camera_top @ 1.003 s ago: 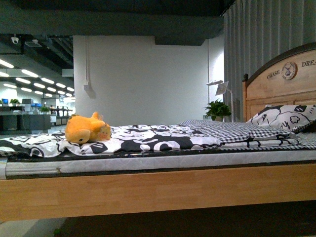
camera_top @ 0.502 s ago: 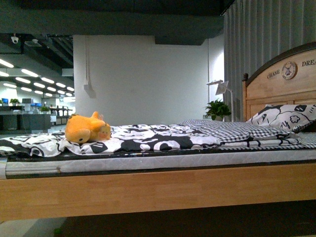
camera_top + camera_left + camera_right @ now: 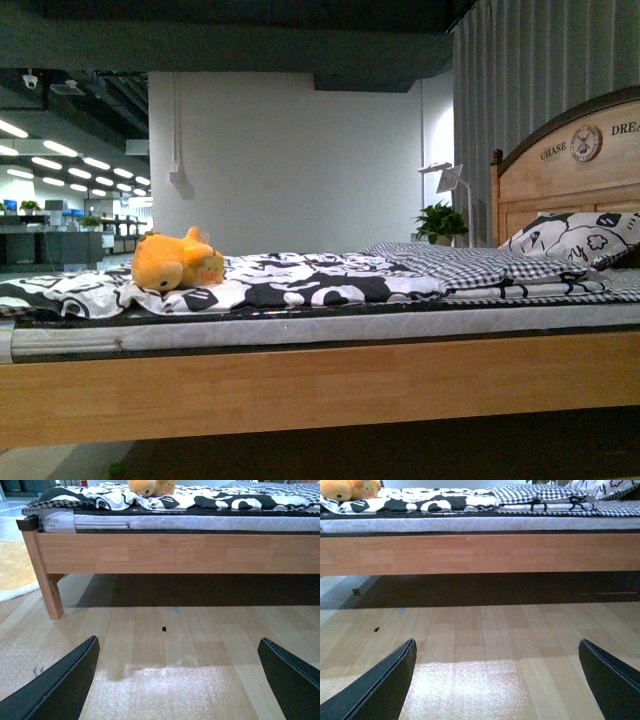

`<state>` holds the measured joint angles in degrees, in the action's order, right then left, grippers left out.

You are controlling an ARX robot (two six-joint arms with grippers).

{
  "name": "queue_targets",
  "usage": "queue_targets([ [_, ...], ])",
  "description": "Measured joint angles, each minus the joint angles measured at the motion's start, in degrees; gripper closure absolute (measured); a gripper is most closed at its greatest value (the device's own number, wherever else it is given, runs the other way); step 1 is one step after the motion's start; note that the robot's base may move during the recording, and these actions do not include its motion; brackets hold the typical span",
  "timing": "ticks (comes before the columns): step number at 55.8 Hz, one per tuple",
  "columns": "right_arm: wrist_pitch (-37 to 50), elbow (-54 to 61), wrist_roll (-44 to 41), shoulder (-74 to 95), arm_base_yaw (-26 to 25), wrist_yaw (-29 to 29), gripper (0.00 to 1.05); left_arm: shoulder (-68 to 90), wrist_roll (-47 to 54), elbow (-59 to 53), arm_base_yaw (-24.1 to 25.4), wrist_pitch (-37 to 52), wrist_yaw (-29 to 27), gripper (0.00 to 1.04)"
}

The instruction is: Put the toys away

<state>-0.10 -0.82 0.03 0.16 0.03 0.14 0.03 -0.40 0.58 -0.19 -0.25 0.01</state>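
An orange-yellow plush toy point(image 3: 176, 262) lies on its side on the black-and-white quilt at the left end of the bed. It also shows at the edge of the left wrist view as the plush toy point(image 3: 150, 487) and of the right wrist view as the plush toy point(image 3: 347, 488). My left gripper point(image 3: 177, 680) hangs low over the wooden floor in front of the bed, open, nothing between its black fingers point(image 3: 60, 685). My right gripper point(image 3: 497, 680) is also low over the floor, open and empty. Neither arm shows in the front view.
The wooden bed frame point(image 3: 320, 385) spans the front view, with a headboard point(image 3: 570, 170) and pillow point(image 3: 580, 238) at the right. A folded checked blanket point(image 3: 460, 265) lies mid-bed. A bed leg point(image 3: 50, 592) and a pale rug point(image 3: 15, 572) stand at the bed's left end.
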Motion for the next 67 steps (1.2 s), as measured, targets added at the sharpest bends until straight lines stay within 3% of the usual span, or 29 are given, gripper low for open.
queue_targets([
  [67, 0.0, 0.0, 0.0, 0.0, 0.0, 0.0, 0.07, 0.0, 0.0, 0.0, 0.0, 0.0, 0.0, 0.06],
])
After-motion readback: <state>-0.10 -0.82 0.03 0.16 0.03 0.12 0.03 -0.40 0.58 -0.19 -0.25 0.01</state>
